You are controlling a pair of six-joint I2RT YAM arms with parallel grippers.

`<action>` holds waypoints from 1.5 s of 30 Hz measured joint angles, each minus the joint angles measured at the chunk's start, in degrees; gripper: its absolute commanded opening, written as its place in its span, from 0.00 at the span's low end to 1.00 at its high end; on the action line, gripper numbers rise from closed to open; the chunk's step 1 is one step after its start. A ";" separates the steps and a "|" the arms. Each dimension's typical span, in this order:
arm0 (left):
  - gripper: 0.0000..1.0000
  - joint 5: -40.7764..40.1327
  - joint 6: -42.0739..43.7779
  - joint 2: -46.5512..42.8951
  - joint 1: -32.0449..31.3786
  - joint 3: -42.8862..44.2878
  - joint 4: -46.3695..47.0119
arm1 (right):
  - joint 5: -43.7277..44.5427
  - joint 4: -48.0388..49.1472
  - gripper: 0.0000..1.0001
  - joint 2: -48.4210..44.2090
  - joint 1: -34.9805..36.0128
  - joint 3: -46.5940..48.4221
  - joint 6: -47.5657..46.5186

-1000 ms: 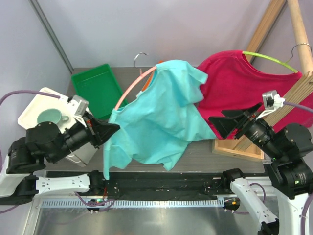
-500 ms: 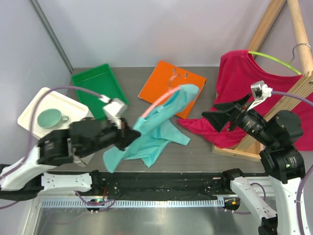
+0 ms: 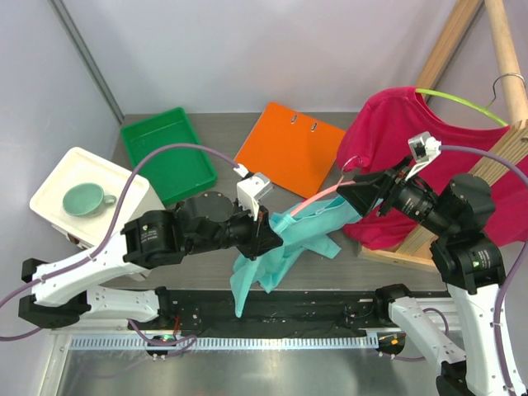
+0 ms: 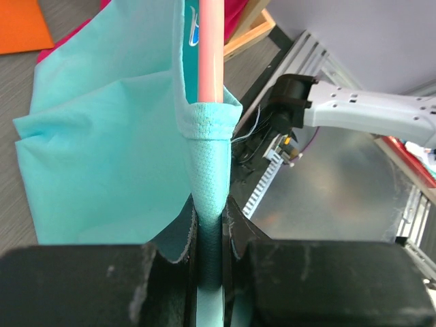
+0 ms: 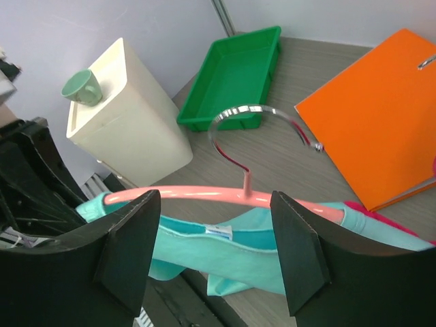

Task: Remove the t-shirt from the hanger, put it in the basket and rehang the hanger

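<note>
The teal t-shirt point(image 3: 276, 252) hangs bunched from a pink hanger point(image 3: 318, 200) above the table's near middle. My left gripper point(image 3: 268, 233) is shut on the shirt's shoulder where the cloth wraps one end of the hanger; in the left wrist view the pink hanger rod point(image 4: 210, 48) runs out of the cloth point(image 4: 102, 157) pinched at my left gripper point(image 4: 210, 228). My right gripper point(image 3: 351, 194) is open at the hanger's other end. In the right wrist view the pink hanger bar point(image 5: 204, 195) and its metal hook point(image 5: 252, 119) lie between the spread fingers point(image 5: 126, 245), untouched, with the shirt's collar point(image 5: 225, 248) below.
A red t-shirt point(image 3: 396, 140) on a green hanger point(image 3: 462, 103) hangs from the wooden rack point(image 3: 487, 165) at the right. An orange binder point(image 3: 293, 148) and a green tray point(image 3: 165, 148) lie at the back. A white box point(image 3: 58, 177) holding a cup point(image 3: 87, 198) stands left.
The left arm swung right and lowered, carrying the shirt and hanger to the near middle, and the shirt bunched up. The right gripper moved left around the hanger's top and narrowed a little.
</note>
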 measured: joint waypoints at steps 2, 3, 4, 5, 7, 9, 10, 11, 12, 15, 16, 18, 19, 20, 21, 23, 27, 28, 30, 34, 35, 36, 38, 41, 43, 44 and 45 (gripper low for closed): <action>0.00 0.66 -0.63 0.00 0.00 0.00 1.09 | 0.11 0.13 0.66 -0.94 0.00 -1.77 -0.07; 0.00 1.09 -0.96 0.00 0.00 0.00 1.64 | 0.15 0.17 0.64 -1.36 0.00 -2.67 -0.07; 0.00 1.36 -1.07 0.00 0.00 0.00 2.03 | 0.26 0.15 0.63 -1.68 0.00 -3.43 -0.04; 0.00 1.70 -1.25 0.00 0.00 0.00 2.43 | 0.46 0.24 0.62 -1.88 0.00 -3.98 -0.04; 0.00 2.21 -1.55 0.09 0.04 0.00 2.86 | 1.01 0.57 0.61 -2.01 0.00 -4.59 -0.02; 0.00 2.49 -1.92 0.35 0.22 0.00 3.06 | 1.70 0.85 0.60 -2.21 0.00 -5.01 -0.09; 0.00 2.64 -2.10 0.57 0.33 0.00 3.17 | 2.21 0.85 0.60 -2.34 0.00 -5.14 -0.15; 0.00 2.84 -2.27 0.79 0.37 0.00 3.32 | 2.62 0.94 0.60 -2.38 0.00 -5.16 -0.20; 0.00 3.08 -2.36 0.94 0.37 0.00 3.37 | 3.08 1.05 0.60 -2.49 0.00 -5.16 -0.24; 0.00 3.96 -2.54 1.27 0.37 0.00 3.37 | 4.17 1.36 0.59 -3.17 0.00 -5.16 -0.22; 0.00 4.11 -2.54 1.29 0.37 0.00 3.37 | 4.44 1.60 0.59 -3.50 0.00 -5.16 -0.22; 0.00 4.74 -2.56 1.29 0.37 0.00 3.50 | 4.61 2.21 0.58 -3.85 0.00 -5.16 -0.22; 0.00 5.03 -2.56 1.29 0.42 0.00 3.67 | 4.61 2.47 0.57 -3.85 0.00 -5.18 -0.22; 0.00 5.27 -2.56 1.29 0.48 0.00 3.82 | 4.61 2.67 0.57 -3.76 0.00 -5.20 -0.20; 0.00 5.60 -2.56 1.29 0.52 0.00 3.96 | 4.61 2.97 0.56 -3.65 0.00 -5.40 -0.20; 0.00 6.23 -2.62 1.36 0.66 0.00 4.46 | 4.61 3.72 0.53 -3.65 0.00 -6.38 -0.09; 0.00 7.21 -2.97 2.14 0.70 0.04 5.46 | 4.61 5.53 0.42 -3.65 0.00 -8.66 0.48; 0.00 7.43 -3.04 2.54 0.74 0.04 5.60 | 4.61 5.90 0.39 -3.65 0.00 -9.16 0.68; 0.00 7.98 -3.13 3.41 0.74 0.09 6.01 | 4.66 6.43 0.24 -3.69 0.00 -10.05 0.94; 0.01 8.41 -4.31 4.48 0.81 0.15 6.71 | 7.04 6.45 0.01 -4.42 0.00 -11.80 -0.09; 0.10 8.41 -4.52 4.48 0.92 0.15 6.91 | 7.69 6.40 0.01 -4.76 0.00 -12.15 -0.79; 0.16 8.28 -4.94 4.35 1.03 0.17 7.34 | 8.76 6.36 0.01 -5.40 0.00 -12.61 -1.09; 0.33 8.17 -5.40 4.20 1.11 0.15 7.93 | 10.64 6.29 0.01 -6.73 0.09 -13.00 -0.72; 0.49 7.63 -5.68 3.74 1.07 -0.24 10.34 | 14.32 6.08 0.01 -8.85 0.17 -13.03 1.38; 0.52 7.26 -6.12 2.38 1.11 -1.92 12.13 | 16.61 6.12 0.01 -10.01 0.17 -13.03 2.82; 0.55 7.17 -6.36 1.79 1.07 -2.67 12.33 | 17.18 6.14 0.01 -10.29 0.17 -13.03 3.26; 0.58 7.06 -6.56 1.03 1.05 -3.63 12.37 | 17.81 6.14 0.01 -10.60 0.17 -13.03 3.76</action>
